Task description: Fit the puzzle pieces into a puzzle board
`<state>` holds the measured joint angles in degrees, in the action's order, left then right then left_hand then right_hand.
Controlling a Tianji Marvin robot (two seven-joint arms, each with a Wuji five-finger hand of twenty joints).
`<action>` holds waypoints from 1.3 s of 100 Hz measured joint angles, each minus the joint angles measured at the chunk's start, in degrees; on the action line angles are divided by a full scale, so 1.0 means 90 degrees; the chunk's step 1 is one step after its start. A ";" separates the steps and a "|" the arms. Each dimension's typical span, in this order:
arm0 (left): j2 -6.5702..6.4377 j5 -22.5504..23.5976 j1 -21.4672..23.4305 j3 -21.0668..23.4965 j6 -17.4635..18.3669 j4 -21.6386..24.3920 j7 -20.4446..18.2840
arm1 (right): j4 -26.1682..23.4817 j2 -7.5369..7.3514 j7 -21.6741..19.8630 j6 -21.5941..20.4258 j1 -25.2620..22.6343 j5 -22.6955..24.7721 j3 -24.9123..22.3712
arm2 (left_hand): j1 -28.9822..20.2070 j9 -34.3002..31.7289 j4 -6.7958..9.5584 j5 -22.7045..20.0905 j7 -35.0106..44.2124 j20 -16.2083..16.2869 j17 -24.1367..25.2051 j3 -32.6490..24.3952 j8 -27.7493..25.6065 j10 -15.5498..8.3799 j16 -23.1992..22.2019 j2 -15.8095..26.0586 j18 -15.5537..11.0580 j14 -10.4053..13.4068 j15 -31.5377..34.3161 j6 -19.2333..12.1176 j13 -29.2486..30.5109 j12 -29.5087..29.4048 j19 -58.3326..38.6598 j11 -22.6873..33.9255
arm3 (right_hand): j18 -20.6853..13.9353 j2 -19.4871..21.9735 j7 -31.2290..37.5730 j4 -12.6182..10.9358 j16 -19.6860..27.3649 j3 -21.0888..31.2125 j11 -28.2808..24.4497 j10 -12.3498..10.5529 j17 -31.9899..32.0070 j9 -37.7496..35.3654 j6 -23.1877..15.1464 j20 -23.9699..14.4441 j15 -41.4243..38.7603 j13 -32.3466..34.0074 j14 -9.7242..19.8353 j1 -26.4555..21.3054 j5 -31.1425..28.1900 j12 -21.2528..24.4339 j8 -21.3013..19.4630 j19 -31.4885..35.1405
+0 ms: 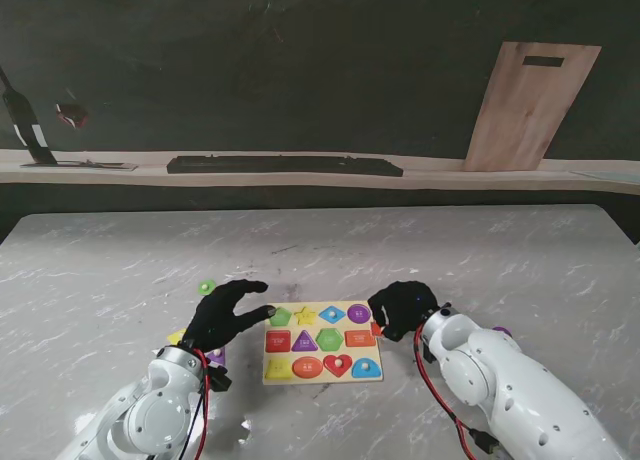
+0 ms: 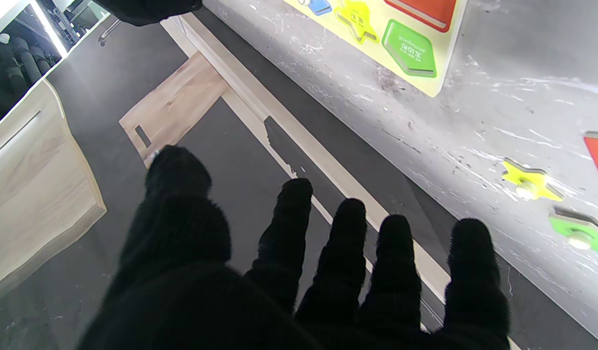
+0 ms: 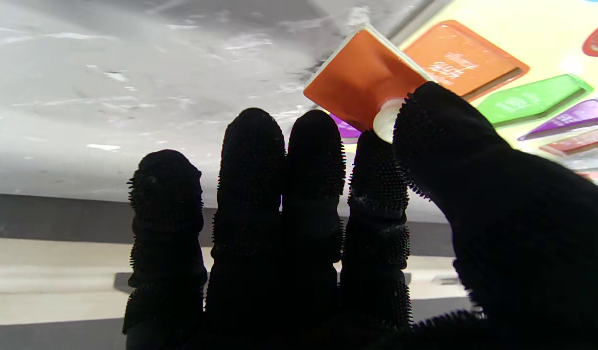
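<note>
The yellow puzzle board (image 1: 322, 375) lies on the marble table between my hands, with several coloured shapes seated in it. My right hand (image 1: 400, 308) hovers at the board's right edge. In the right wrist view my right hand (image 3: 328, 243) pinches the white knob of an orange square piece (image 3: 362, 78) between thumb and index finger, tilted just over the board (image 3: 522, 29). My left hand (image 1: 222, 315) is open with fingers spread at the board's left edge, holding nothing. The left wrist view shows my left hand (image 2: 279, 282) and the board's corner (image 2: 449, 53).
Loose pieces lie left of the board: a green one (image 1: 206, 287), a yellow one (image 1: 176, 336) and a purple one (image 1: 216, 356). Another purple piece (image 1: 502, 331) sits by my right forearm. A wooden cutting board (image 1: 530, 105) and a black bar (image 1: 285, 165) stand on the back ledge.
</note>
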<state>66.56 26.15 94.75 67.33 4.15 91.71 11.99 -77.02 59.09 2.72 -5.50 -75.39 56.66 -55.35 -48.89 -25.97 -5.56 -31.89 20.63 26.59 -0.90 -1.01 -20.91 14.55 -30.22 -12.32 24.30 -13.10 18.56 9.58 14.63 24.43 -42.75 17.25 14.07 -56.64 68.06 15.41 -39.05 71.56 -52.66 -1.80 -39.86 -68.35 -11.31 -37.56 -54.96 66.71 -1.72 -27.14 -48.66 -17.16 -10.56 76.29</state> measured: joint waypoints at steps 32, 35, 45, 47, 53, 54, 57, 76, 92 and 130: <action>0.0000 0.0007 0.0005 0.0015 0.0001 0.0003 0.0015 | 0.0382 0.0163 0.0019 0.0224 0.0542 -0.0501 0.0773 | -0.0001 0.0000 0.0000 0.0000 0.0000 0.0000 0.0000 0.0000 0.0000 0.0000 0.0000 0.0000 0.0000 0.0000 0.0000 0.0000 0.0000 0.0000 0.0001 0.0000 | 0.0067 0.0000 0.0000 0.0000 0.0004 0.0000 0.0000 0.0004 0.0000 0.0000 0.0016 0.0007 -0.0004 0.0000 -0.0006 -0.0067 0.0000 0.0000 -0.0002 0.0019; 0.0000 0.0007 0.0006 0.0017 0.0002 0.0003 0.0015 | 0.0412 0.0184 0.0019 0.0232 0.0568 -0.0520 0.0799 | -0.0001 0.0000 0.0000 0.0000 0.0000 0.0000 0.0000 0.0000 0.0000 0.0000 0.0000 0.0000 0.0000 0.0000 0.0000 0.0000 0.0000 0.0000 0.0001 0.0000 | 0.0068 0.0000 0.0000 0.0000 0.0006 0.0000 0.0000 0.0004 0.0000 0.0000 0.0016 0.0009 -0.0004 0.0000 -0.0006 -0.0067 0.0000 0.0000 -0.0002 0.0021; 0.0000 0.0007 0.0008 0.0021 0.0005 0.0004 0.0016 | 0.0480 0.0221 0.0012 0.0276 0.0642 -0.0558 0.0896 | -0.0001 0.0000 0.0000 0.0000 0.0000 0.0000 0.0000 0.0000 0.0000 0.0000 0.0000 0.0000 0.0000 0.0000 0.0000 0.0000 0.0000 0.0000 0.0001 0.0000 | 0.0072 0.0000 0.0000 0.0000 0.0006 0.0000 0.0000 0.0004 0.0000 0.0000 0.0016 0.0023 -0.0005 0.0000 -0.0008 -0.0067 0.0000 0.0000 -0.0004 0.0058; 0.0000 0.0007 0.0009 0.0021 0.0006 0.0004 0.0016 | 0.0495 0.0223 0.0009 0.0292 0.0662 -0.0581 0.0931 | -0.0001 0.0000 0.0000 0.0000 0.0000 0.0000 0.0000 0.0000 0.0000 0.0000 0.0000 0.0000 0.0000 0.0000 0.0000 0.0000 0.0000 0.0000 0.0001 0.0000 | 0.0073 0.0000 0.0000 0.0000 0.0006 0.0000 0.0000 0.0005 0.0000 0.0000 0.0016 0.0024 -0.0005 0.0000 -0.0009 -0.0067 0.0000 0.0000 -0.0004 0.0059; 0.0000 0.0008 0.0010 0.0023 0.0008 0.0004 0.0016 | 0.0533 0.0234 0.0003 0.0329 0.0706 -0.0643 0.1008 | -0.0001 0.0000 0.0000 0.0000 0.0000 0.0000 0.0000 0.0000 0.0000 0.0000 0.0000 0.0000 0.0000 0.0000 0.0000 0.0000 0.0000 0.0000 0.0001 0.0000 | 0.0074 0.0000 0.0000 0.0000 0.0006 0.0000 0.0000 0.0006 0.0000 0.0000 0.0016 0.0034 -0.0005 0.0000 -0.0010 -0.0067 0.0000 0.0000 -0.0005 0.0061; 0.0000 0.0008 0.0010 0.0023 0.0008 0.0004 0.0016 | 0.0538 0.0236 0.0002 0.0332 0.0710 -0.0650 0.1015 | -0.0001 0.0000 0.0000 0.0000 0.0000 0.0000 0.0000 0.0000 0.0000 0.0000 0.0000 0.0000 0.0000 0.0000 0.0000 0.0000 0.0000 0.0000 0.0001 0.0000 | 0.0073 0.0000 0.0000 0.0000 0.0006 0.0000 0.0000 0.0006 0.0000 0.0000 0.0016 0.0037 -0.0006 0.0000 -0.0010 -0.0067 0.0000 0.0000 -0.0005 0.0061; 0.0000 0.0008 0.0010 0.0024 0.0009 0.0004 0.0016 | 0.0556 0.0243 0.0001 0.0343 0.0724 -0.0667 0.1038 | -0.0001 0.0000 0.0000 0.0000 0.0000 0.0000 0.0000 0.0000 0.0000 0.0000 0.0000 0.0000 0.0000 0.0000 0.0000 0.0000 0.0000 0.0000 0.0001 0.0000 | 0.0074 0.0000 0.0000 0.0000 0.0007 0.0000 0.0000 0.0007 0.0000 0.0000 0.0016 0.0055 -0.0007 0.0000 -0.0010 -0.0067 0.0000 0.0000 -0.0006 0.0063; 0.0000 0.0007 0.0012 0.0024 0.0011 0.0004 0.0014 | 0.0683 0.0269 0.0001 0.0390 0.0813 -0.0728 0.1186 | -0.0001 0.0000 0.0000 0.0000 0.0000 0.0000 0.0000 0.0000 0.0000 0.0000 0.0000 0.0000 0.0000 0.0000 0.0000 0.0000 0.0000 0.0000 0.0001 0.0000 | 0.0075 0.0000 0.0000 0.0000 0.0009 0.0000 0.0000 0.0009 0.0000 0.0000 0.0024 0.0065 -0.0010 0.0000 -0.0012 -0.0067 0.0000 0.0000 -0.0068 0.0066; 0.0000 0.0007 0.0012 0.0024 0.0012 0.0004 0.0014 | 0.0753 0.0280 0.0001 0.0392 0.0866 -0.0738 0.1262 | -0.0001 0.0000 0.0000 0.0000 0.0000 0.0000 0.0000 0.0000 0.0000 0.0000 0.0000 0.0000 0.0000 0.0000 0.0000 0.0000 0.0000 0.0000 0.0001 0.0000 | 0.0075 0.0000 0.0000 0.0000 0.0011 0.0000 0.0000 0.0010 0.0004 0.0000 0.0024 0.0066 -0.0010 0.0000 -0.0013 -0.0067 0.0000 -0.0001 -0.0070 0.0071; 0.0000 0.0008 0.0011 0.0017 0.0012 0.0000 0.0016 | 0.0743 0.0288 -0.0084 0.0426 0.0844 -0.0795 0.1258 | -0.0001 0.0000 0.0000 0.0000 0.0000 0.0000 0.0001 0.0000 0.0000 0.0000 0.0001 0.0000 0.0000 0.0000 0.0000 0.0000 0.0000 0.0000 0.0002 0.0000 | 0.0077 0.0000 0.0000 0.0000 0.0013 0.0000 0.0000 0.0011 0.0015 0.0000 0.0024 0.0067 -0.0013 -0.0001 -0.0016 -0.0067 0.0000 -0.0002 -0.0081 0.0125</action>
<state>66.56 26.22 94.85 67.48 4.26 91.71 12.14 -70.34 61.68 1.96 -1.66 -67.79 49.50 -44.03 -48.90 -25.97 -5.56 -31.90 20.63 26.59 -0.89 -1.01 -20.91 14.55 -30.21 -12.32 24.30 -13.10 18.56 9.58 14.63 24.43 -42.73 17.25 14.76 -56.64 68.06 15.41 -38.94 71.56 -52.66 -1.70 -39.72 -68.35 -11.10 -36.96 -55.08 66.70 -1.86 -27.75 -48.66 -17.19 -11.29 77.41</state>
